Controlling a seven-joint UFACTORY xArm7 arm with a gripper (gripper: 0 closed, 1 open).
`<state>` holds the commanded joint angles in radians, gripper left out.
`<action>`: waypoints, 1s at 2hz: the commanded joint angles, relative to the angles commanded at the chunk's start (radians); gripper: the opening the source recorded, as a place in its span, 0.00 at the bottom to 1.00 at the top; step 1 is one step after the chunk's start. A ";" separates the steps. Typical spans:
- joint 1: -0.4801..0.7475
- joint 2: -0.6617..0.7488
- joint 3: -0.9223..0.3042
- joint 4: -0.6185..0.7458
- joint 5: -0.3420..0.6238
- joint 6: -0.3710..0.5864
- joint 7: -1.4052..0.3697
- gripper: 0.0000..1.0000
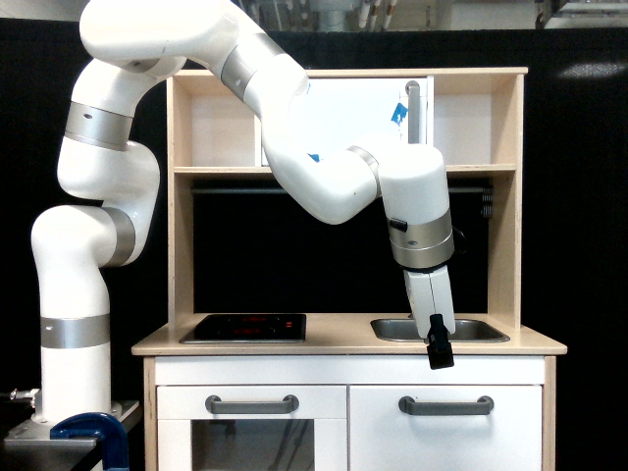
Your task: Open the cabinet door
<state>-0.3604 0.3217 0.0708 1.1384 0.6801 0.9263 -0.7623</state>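
A white, grey-banded robot arm [324, 167] reaches from its base at the exterior view's left across a toy kitchen of pale wood and white panels. Its wrist points downward, and the black gripper [441, 351] hangs in front of the kitchen's light wooden bench [343, 343], at that bench's front edge. The gripper shows edge-on as one dark shape, so I cannot tell whether the jaws are released or clenched; they hold nothing that can be seen.

Below the bench, toward the exterior view's right, sits the plain white rectangular cabinet door [446, 432], shut flush with the front of the kitchen. Its horizontal grey bar handle [445, 404] runs across the upper part of the panel, directly below the gripper and apart from it, with the white strip under the bench between them. Beside this door, below the bench toward the exterior view's left, is the glass-windowed oven door [251, 437] with a like grey bar handle [251, 403].

Set into the bench are a black flat hob plate [245, 327] toward the exterior view's left and a grey metal sink basin [397, 330] just behind the gripper. Above the bench, in the upper shelf unit, a white door [339, 103] with a vertical grey handle [413, 108] and a scrap of blue tape [399, 112] is partly hidden by the arm. A blue clamp [93, 432] sits below bench height at the arm's base.
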 joint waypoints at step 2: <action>-0.008 0.046 0.018 0.038 -0.004 0.023 -0.039 1.00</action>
<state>-0.3681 0.3678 0.0892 1.1761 0.6758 0.9493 -0.8011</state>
